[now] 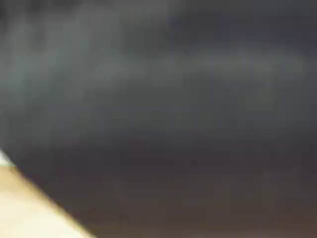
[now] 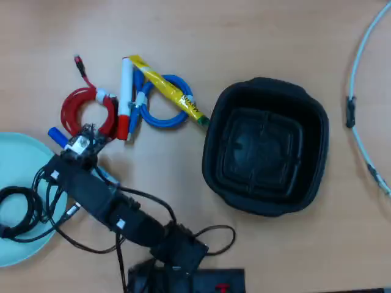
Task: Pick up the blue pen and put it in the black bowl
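In the overhead view the blue pen lies mostly under the arm; only its blue cap (image 2: 57, 135) sticks out to the left of the gripper head, close to the plate's rim. My gripper (image 2: 78, 144) sits right over the pen, and its jaws are hidden beneath the arm's own body, so their state does not show. The black bowl (image 2: 266, 146) stands empty well to the right, a good distance from the gripper. The wrist view is a dark blur with a tan corner of table (image 1: 29, 213) at the lower left.
A red coiled cable (image 2: 88, 111), a white marker with a red cap (image 2: 125, 91), a yellow pen (image 2: 171, 93) and a blue coiled cable (image 2: 164, 116) lie just beyond the gripper. A pale turquoise plate (image 2: 15, 171) sits at left. A white cable (image 2: 359, 73) curves along the right edge.
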`<state>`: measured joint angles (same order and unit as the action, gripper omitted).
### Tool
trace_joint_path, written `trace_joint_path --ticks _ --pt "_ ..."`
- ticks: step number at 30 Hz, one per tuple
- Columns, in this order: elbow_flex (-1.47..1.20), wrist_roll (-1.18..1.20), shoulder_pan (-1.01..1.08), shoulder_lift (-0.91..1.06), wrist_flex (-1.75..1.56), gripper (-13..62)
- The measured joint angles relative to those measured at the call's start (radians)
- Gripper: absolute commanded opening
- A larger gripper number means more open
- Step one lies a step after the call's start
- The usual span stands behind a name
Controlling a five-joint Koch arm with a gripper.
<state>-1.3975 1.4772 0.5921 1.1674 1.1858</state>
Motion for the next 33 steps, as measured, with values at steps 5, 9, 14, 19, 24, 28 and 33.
trace_joint_path --ticks 5,9,14,19,24,28,33 --pt "0.003 0.000 0.009 -0.060 -0.015 49.7" --pt "0.044 -0.002 0.029 -0.095 -0.037 49.7" --pt "0.048 0.000 0.040 -0.109 -0.080 49.7" --pt "0.052 0.003 0.040 -0.129 -0.087 49.7" --pt "0.057 0.031 0.038 -0.132 -0.097 46.5" --pt "0.044 0.049 0.038 -0.133 -0.107 34.6" --pt "-0.008 0.098 0.038 -0.133 -0.118 20.7"
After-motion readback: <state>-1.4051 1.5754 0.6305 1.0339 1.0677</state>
